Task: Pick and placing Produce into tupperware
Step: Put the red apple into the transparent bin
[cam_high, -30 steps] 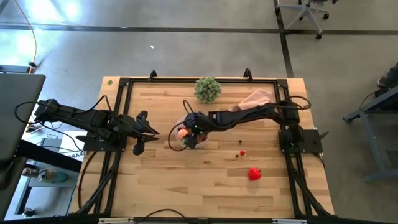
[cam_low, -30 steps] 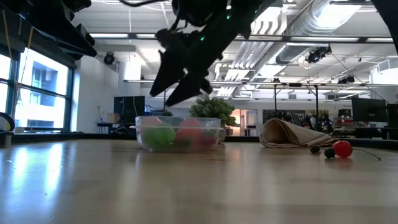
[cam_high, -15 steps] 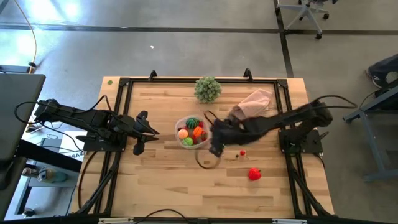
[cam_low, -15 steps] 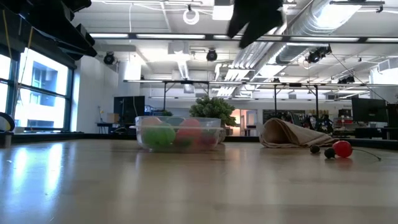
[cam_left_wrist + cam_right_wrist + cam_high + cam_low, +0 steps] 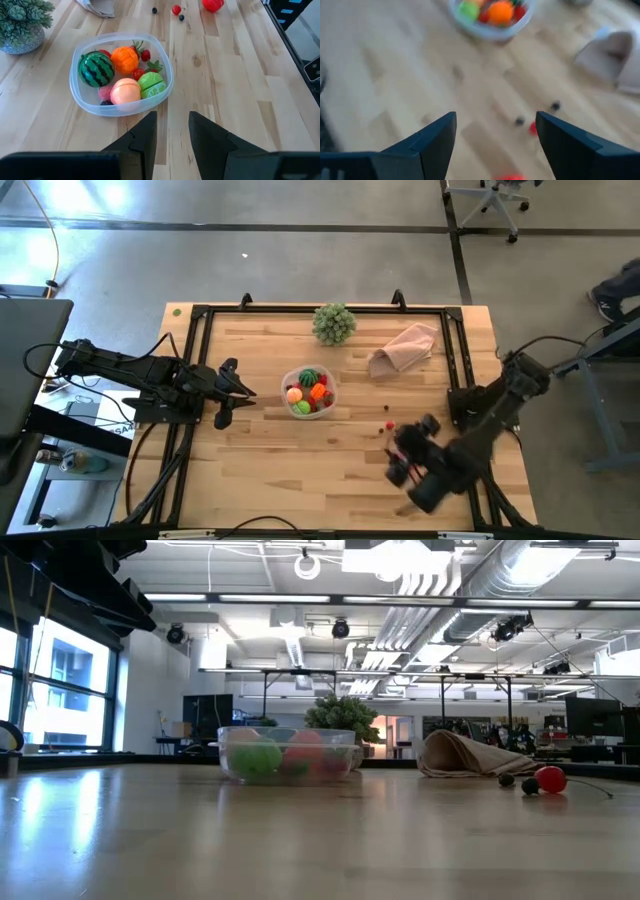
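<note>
The clear tupperware stands mid-table, resting on its flat bottom. It holds a striped dark green piece, an orange one, a pink one, a light green one and small red ones. My right gripper is open and blurred, up over the near right of the table. Just beneath it a red piece shows at the picture's edge. Tiny berries lie loose on the wood. My left gripper waits at the table's left, mostly closed, pointing at the tupperware.
A pale green leafy ball in a pot stands at the far edge. A pinkish-beige cloth lies at the far right. A black frame runs round the wooden table. Bare wood stretches across the near half.
My right gripper has left the spot over the tupperware, risen out of the low view and swung fast toward the table's near right corner, turning as it went. The produce in the tupperware is now uncovered and lies still.
</note>
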Tool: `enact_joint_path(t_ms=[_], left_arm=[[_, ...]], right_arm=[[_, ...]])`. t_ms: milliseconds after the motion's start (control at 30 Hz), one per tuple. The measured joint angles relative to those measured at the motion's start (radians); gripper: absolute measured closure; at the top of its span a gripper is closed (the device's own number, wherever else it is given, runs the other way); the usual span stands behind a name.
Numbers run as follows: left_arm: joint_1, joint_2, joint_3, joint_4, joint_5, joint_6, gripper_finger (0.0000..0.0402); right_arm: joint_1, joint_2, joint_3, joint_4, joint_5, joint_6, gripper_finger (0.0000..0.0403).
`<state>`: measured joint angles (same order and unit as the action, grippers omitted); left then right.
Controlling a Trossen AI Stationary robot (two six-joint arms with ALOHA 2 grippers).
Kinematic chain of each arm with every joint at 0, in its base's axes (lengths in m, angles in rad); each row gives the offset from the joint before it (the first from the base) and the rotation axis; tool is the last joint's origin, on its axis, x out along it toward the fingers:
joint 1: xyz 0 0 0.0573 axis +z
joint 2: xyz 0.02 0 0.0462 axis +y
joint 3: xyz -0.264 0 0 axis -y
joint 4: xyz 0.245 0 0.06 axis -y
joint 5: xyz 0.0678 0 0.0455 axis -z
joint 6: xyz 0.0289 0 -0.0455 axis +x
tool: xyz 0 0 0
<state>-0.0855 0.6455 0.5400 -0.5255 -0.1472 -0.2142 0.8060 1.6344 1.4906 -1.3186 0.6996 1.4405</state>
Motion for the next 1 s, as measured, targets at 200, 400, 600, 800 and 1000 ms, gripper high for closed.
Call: enact_joint_path(t_ms=[200,400,600,800,1000], left_arm=[[0.0,0.0,0.0,0.0,0.0,0.0,0.03],[0.0,0.0,0.0,0.0,0.0,0.0,0.03],[0.0,0.0,0.0,0.0,0.0,0.0,0.03],[0.0,0.0,0.0,0.0,0.0,0.0,0.03],[0.0,0.0,0.0,0.0,0.0,0.0,0.03]], right_arm=[[0.109,0.001,0.0,-0.033,-0.083,-0.053,0.0139],[0.128,0.002,0.0,-0.039,-0.227,-0.501,0.0139],[0.103,0.002,0.0,-0.036,-0.275,-0.88,0.0139],[0.07,0.002,0.0,-0.033,-0.319,-0.907,0.0139],[0.055,0.002,0.0,-0.024,-0.4,-0.897,0.0139]])
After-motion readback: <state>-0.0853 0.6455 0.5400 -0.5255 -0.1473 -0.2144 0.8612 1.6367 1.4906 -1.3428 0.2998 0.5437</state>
